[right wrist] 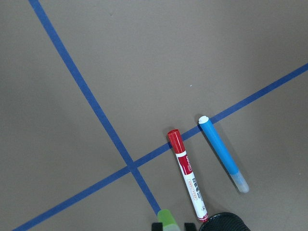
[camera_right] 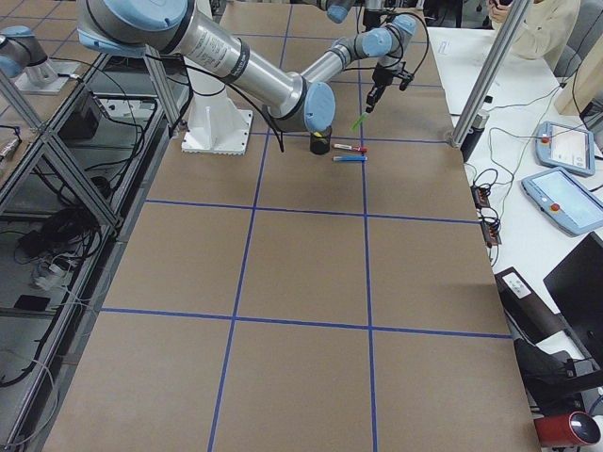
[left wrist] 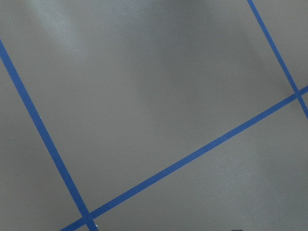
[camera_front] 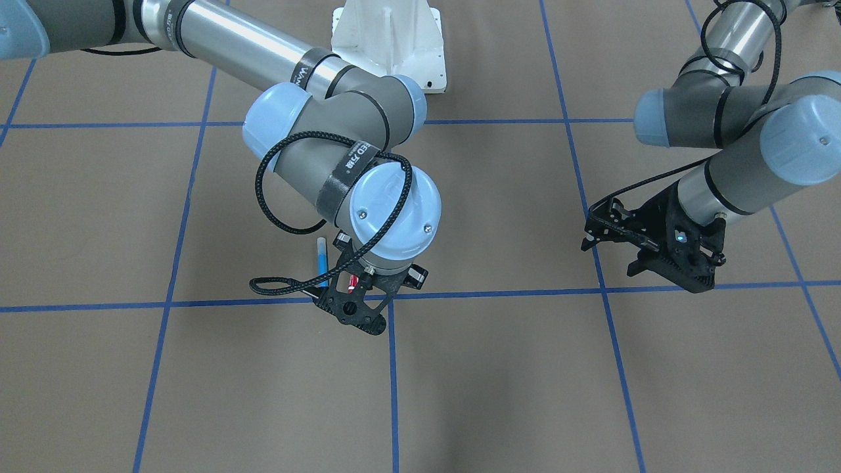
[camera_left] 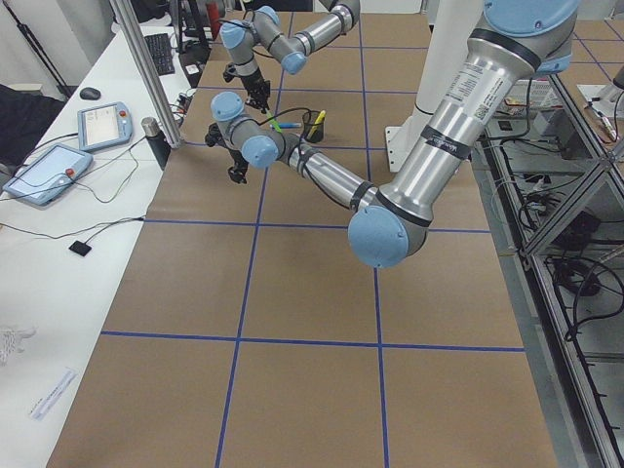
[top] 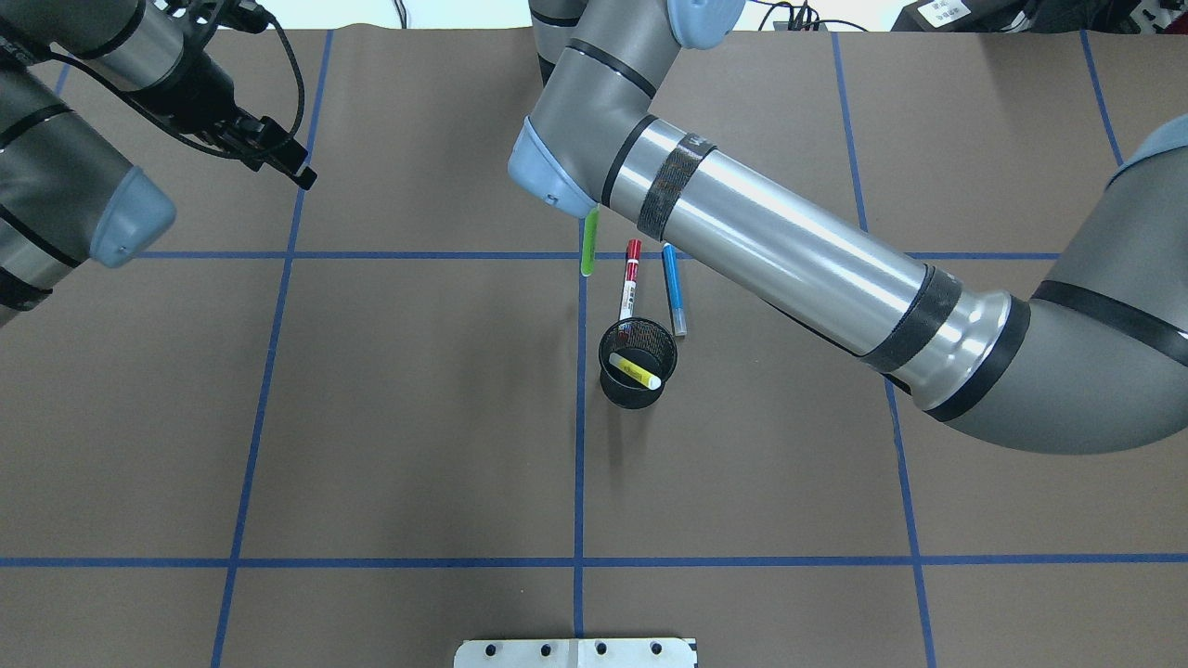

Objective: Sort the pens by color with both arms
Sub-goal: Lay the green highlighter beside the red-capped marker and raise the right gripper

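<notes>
My right gripper (right wrist: 171, 225) is shut on the lime green pen (top: 588, 243), holding it tilted above the table near a tape crossing. Just right of it on the paper lie the red-capped pen with a white barrel (top: 630, 280) and the blue pen (top: 675, 289), side by side. The yellow pen (top: 635, 370) lies inside the black mesh cup (top: 613, 382), just nearer the robot. In the overhead view the right wrist hides its own fingers. Far off to the left, my left gripper (camera_front: 608, 257) hangs open and empty above bare paper.
Blue tape lines (left wrist: 187, 156) divide the brown table paper into squares. The white pedestal base (camera_front: 391, 39) stands at the robot's edge. A side table with teach pendants (camera_left: 102, 125) runs along the far side, where a person (camera_right: 537, 24) sits.
</notes>
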`<state>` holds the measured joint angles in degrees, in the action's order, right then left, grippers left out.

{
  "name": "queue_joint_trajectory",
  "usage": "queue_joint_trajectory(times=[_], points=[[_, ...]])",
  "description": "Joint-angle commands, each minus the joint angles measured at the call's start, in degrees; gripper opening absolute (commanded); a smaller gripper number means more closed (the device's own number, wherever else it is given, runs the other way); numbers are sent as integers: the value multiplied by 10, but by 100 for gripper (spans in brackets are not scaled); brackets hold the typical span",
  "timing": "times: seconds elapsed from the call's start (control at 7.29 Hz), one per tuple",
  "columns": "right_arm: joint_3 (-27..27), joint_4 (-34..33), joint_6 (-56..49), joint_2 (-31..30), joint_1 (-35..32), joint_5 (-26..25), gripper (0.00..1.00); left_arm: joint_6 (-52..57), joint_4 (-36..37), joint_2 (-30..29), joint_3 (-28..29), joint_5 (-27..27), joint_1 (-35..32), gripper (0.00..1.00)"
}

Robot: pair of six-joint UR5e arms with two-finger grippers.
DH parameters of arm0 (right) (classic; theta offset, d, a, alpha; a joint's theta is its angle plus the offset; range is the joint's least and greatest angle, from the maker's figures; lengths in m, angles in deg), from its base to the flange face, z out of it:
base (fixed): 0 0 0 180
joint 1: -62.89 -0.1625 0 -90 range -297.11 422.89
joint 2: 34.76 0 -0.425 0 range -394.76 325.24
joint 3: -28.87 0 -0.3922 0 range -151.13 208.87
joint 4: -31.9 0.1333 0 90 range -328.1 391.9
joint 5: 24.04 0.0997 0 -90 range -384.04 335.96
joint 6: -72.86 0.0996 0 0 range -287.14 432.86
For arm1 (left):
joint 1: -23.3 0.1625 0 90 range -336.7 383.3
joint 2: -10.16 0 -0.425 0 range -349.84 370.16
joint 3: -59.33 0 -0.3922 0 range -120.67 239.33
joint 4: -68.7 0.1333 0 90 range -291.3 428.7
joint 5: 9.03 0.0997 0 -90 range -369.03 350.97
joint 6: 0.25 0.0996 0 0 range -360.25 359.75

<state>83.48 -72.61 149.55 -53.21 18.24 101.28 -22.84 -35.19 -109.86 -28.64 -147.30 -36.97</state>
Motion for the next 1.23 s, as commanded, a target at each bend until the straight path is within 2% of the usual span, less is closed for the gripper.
queue_joint_trajectory(times=[0.0,0.14,0.27,0.41,0.55,0.82,1.1], points=[[2,5,1,-4,12,5,21,0,0,-1,2,0,2,87],[20,5,-3,-16,13,4,29,0,0,-1,3,0,2,87],[52,5,-7,-36,14,0,60,0,1,-3,5,0,3,87],[63,4,-11,-42,14,-2,70,-1,2,-4,5,0,4,87],[110,4,-23,-74,13,-3,85,-10,3,-7,6,0,8,87],[231,0,-99,-150,-19,-9,86,-121,0,-25,-8,0,23,87],[285,-5,-198,-204,-88,7,86,-335,3,-40,-62,19,77,87]])
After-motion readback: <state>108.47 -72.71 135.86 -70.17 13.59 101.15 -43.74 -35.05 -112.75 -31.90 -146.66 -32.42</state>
